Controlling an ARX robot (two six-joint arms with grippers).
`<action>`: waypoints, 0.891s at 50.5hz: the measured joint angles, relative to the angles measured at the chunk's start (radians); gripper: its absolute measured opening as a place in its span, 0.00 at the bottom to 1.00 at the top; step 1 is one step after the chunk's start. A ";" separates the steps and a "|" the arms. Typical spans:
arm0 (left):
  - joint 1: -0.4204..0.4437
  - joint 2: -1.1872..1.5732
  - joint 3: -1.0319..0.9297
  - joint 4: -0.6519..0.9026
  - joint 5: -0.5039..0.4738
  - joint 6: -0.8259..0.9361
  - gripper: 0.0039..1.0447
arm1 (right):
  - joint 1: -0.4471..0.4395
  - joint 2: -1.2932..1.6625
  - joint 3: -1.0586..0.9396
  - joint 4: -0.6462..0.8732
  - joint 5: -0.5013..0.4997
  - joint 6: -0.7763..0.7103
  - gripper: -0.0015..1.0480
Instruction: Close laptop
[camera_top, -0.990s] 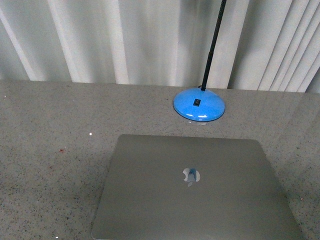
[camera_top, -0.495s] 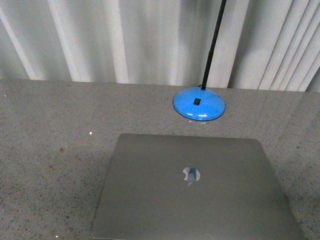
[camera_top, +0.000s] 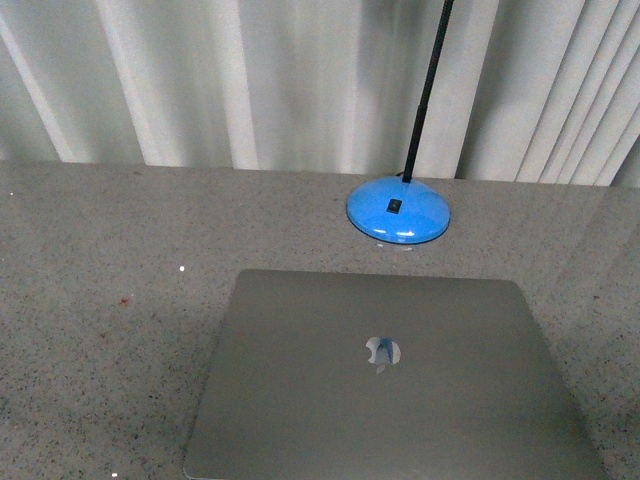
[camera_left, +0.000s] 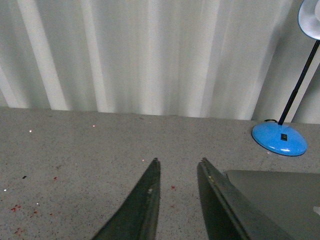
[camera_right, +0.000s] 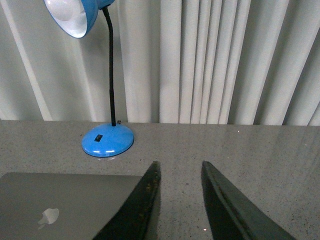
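Laptop shut flat on the speckled table, both grippers raised and holding nothing.

On the robot's left, the left gripper (camera_left: 177, 167) hangs above the grey table (camera_top: 90, 260) with its dark fingers (camera_left: 145, 200) a narrow gap apart and nothing between them; its wrist view shows the laptop's corner just beside one finger. In the middle of the front view, the laptop (camera_top: 385, 375) lies closed on the table near the robot, silver-grey lid up with the apple logo (camera_top: 381, 352) showing. Beyond its far edge, apart from it, stands a blue lamp (camera_top: 398, 209) with a black gooseneck in front of a white curtain (camera_top: 250, 80). On the right, the right gripper (camera_right: 180, 167) hovers over the table beside the laptop's right edge, fingers likewise narrowly parted and empty.
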 joint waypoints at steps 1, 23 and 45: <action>0.000 0.000 0.000 0.000 0.000 0.000 0.31 | 0.000 0.000 0.000 0.000 0.000 0.000 0.32; 0.000 0.000 0.000 0.000 0.000 0.002 0.93 | 0.000 0.000 0.000 0.000 0.000 0.000 0.92; 0.000 0.000 0.000 0.000 0.000 0.002 0.94 | 0.000 0.000 0.000 0.000 0.000 0.000 0.93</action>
